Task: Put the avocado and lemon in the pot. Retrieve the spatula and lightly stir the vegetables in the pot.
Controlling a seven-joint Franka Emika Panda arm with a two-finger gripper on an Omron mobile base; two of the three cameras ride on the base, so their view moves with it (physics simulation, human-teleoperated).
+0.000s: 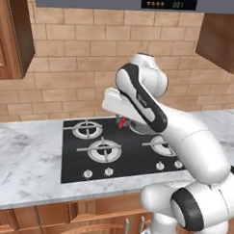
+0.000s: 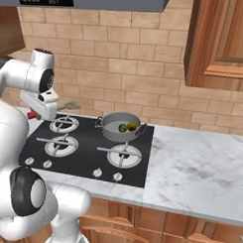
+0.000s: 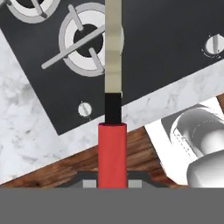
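Observation:
My gripper (image 3: 112, 181) is shut on the red handle of the spatula (image 3: 112, 151). Its black collar and pale metal head reach up the hand view, above a stove burner (image 3: 83, 41). From the right base view, the gripper (image 2: 33, 113) holds the spatula (image 2: 69, 105) in the air over the stove's left burners, well left of the pot. The grey pot (image 2: 109, 132) stands on the back right burner with the green avocado (image 2: 122, 127) and the yellow lemon (image 2: 132, 126) inside. In the left base view, my arm hides most of the pot (image 1: 136, 128), and the red handle (image 1: 121, 122) shows below the hand.
The black stove (image 2: 87, 152) has several burners and a row of knobs (image 2: 98, 173) along its front. Marble counter (image 2: 196, 171) stretches to the right of it and more counter (image 1: 25, 153) to the left. A hood and wooden cabinets (image 2: 220, 42) hang above.

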